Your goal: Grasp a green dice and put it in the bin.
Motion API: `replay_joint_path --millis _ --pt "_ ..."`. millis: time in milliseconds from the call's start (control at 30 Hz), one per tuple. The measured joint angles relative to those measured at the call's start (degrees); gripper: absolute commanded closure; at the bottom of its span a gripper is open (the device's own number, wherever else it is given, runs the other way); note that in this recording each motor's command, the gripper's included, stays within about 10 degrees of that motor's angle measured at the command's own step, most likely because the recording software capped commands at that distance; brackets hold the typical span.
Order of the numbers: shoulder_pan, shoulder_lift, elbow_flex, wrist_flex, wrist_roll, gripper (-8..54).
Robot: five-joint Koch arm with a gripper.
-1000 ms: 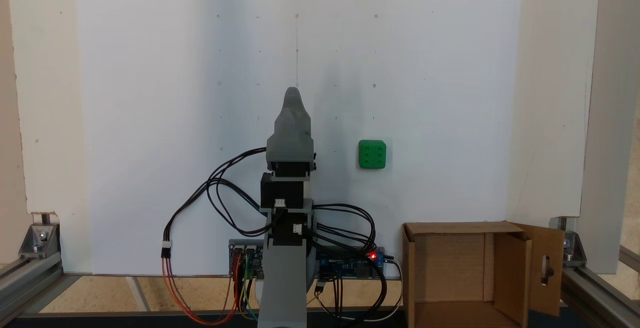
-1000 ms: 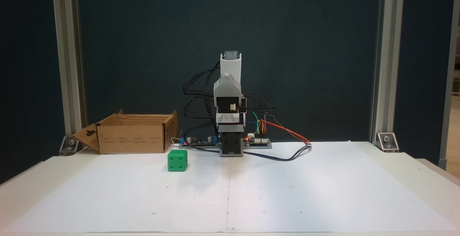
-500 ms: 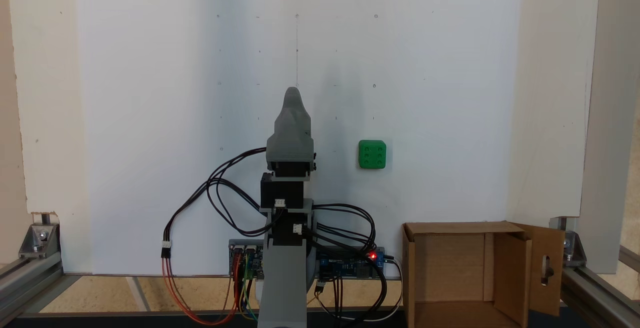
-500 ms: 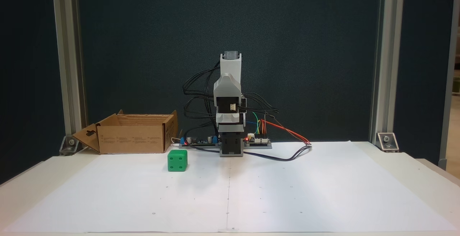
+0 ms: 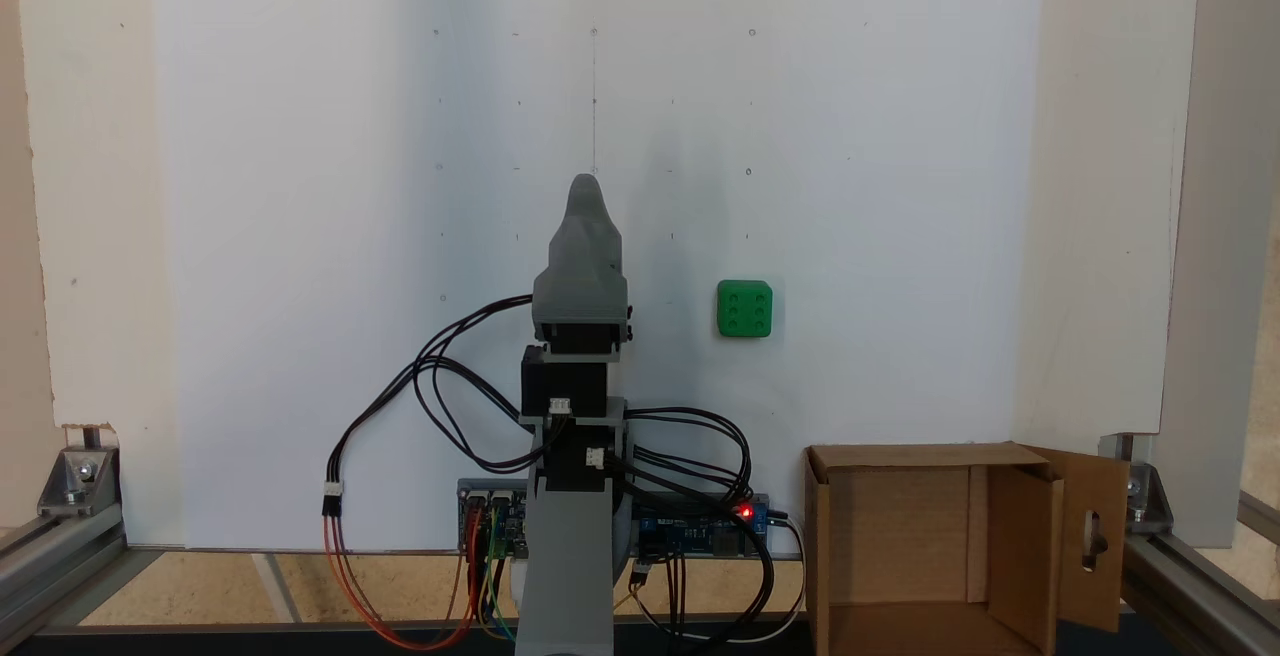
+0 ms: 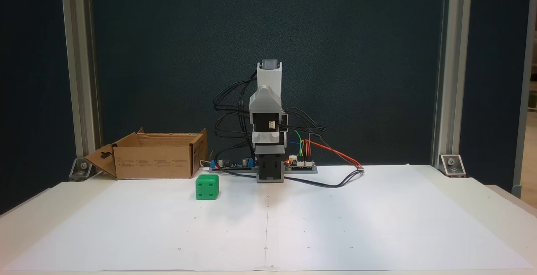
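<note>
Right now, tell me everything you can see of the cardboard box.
The cardboard box is plain brown, open at the top and looks empty inside. Its flaps stand up or fold outward; one side flap has a slot-shaped cut-out. Small printing runs along one outer wall. It sits upright at the table's edge beside the arm's base, apart from the green dice. Nothing is seen touching it but the surface beneath.

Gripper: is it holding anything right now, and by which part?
Nothing is held. The green dice sits alone on the paper, apart from the folded gripper.
</note>
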Motion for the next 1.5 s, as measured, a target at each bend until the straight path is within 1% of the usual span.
replay_joint_path --millis 600,767,933,1067,1333,1433,1500 --pt "0.0 0.0 0.0 0.0 0.0 2.5" --pt "0.09 -0.09 0.0 3.78 0.0 2.5" --pt "0.09 0.0 -2.81 14.15 0.0 2.5" --pt "0.18 0.0 -5.98 27.6 0.0 2.5" --pt "1.32 0.0 -24.96 58.1 0.18 2.0" --pt "2.99 0.0 -35.86 69.17 0.79 2.0" --pt "4.31 -0.09 -42.8 76.73 3.34 1.9"
